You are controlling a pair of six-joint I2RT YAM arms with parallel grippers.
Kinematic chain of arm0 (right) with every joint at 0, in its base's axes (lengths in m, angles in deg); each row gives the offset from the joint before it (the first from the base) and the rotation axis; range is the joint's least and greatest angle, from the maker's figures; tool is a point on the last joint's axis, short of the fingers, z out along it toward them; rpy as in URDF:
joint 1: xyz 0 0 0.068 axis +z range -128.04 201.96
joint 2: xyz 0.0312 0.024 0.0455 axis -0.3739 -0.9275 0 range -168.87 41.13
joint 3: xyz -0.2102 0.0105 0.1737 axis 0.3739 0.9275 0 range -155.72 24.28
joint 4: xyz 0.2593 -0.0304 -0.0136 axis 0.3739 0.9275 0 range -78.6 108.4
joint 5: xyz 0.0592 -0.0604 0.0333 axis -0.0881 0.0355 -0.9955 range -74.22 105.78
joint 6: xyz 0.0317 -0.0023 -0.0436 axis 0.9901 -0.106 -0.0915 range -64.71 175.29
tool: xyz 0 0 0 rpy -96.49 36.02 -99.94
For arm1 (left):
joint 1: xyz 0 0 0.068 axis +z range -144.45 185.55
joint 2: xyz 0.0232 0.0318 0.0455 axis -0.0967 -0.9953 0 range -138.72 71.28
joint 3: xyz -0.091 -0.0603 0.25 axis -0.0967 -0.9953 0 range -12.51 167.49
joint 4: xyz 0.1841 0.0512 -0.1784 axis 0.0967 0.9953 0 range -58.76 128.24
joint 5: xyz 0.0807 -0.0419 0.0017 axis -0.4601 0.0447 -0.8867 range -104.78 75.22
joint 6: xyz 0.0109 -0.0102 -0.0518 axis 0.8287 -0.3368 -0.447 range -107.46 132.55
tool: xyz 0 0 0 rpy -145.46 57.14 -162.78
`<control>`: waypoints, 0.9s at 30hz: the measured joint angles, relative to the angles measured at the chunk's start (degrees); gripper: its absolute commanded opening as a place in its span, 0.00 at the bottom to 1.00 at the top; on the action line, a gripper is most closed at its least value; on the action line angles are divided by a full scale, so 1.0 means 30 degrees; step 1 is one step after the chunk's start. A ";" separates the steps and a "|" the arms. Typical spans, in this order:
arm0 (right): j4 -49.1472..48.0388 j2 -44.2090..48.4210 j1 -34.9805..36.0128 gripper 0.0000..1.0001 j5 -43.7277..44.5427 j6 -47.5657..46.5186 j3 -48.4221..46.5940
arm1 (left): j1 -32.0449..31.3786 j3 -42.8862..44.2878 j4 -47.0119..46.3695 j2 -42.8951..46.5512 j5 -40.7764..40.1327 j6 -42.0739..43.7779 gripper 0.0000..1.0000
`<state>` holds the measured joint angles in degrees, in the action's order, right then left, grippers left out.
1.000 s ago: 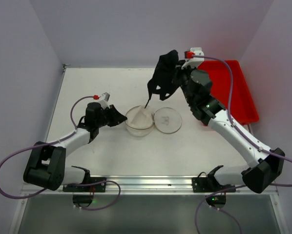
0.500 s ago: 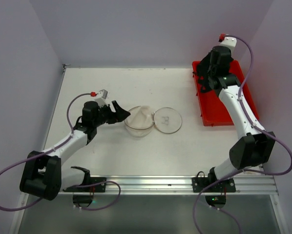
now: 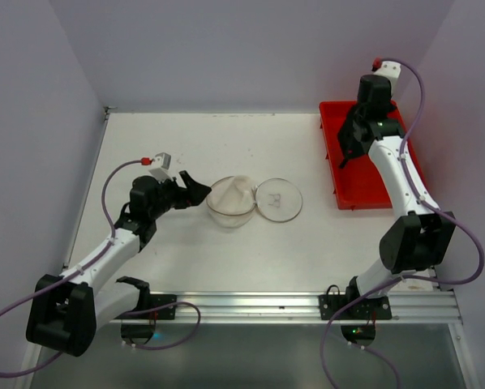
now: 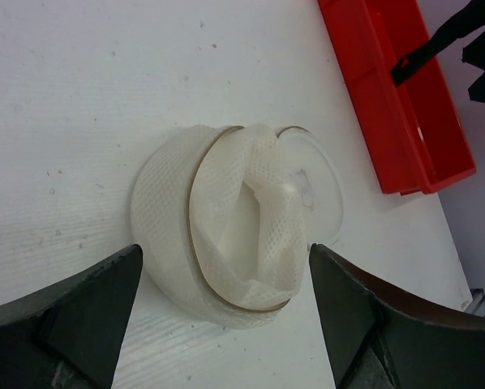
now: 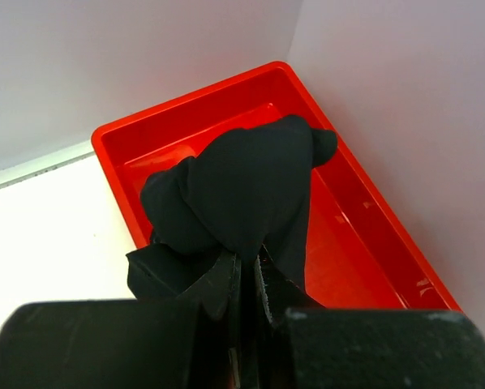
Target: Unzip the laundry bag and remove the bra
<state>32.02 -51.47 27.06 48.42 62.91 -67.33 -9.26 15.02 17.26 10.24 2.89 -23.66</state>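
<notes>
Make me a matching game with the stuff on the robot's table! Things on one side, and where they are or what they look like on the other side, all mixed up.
Things:
1. laundry bag
2. bra
3. tray
4. lid

What they are like:
A. red, at the far right of the table
B. black, hanging from the shut right jaws
C. round, lying flat right beside the bag
D. cream mesh, gaping open mid-table

Right pairs: 1-D, 2-B, 3-A, 4-C.
</notes>
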 measured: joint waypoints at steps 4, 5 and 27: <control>-0.0488 0.0036 -0.0095 0.00 -0.0146 -0.0299 0.0321 | 0.0000 -0.0007 0.0007 0.0000 0.0000 0.0007 0.88; -0.0882 0.0051 -0.0131 0.00 -0.0226 -0.0386 0.0656 | -0.0007 -0.0007 0.0007 0.0000 0.0000 0.0007 0.88; -0.3300 -0.5362 -0.1195 0.41 0.3402 -0.0823 0.4138 | -0.0007 -0.0306 -0.0029 0.0036 0.0233 -0.0036 0.88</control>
<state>22.12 -67.55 23.48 58.63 60.44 -54.92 -9.28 14.10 17.17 10.35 3.59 -23.77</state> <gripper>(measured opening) 0.322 0.879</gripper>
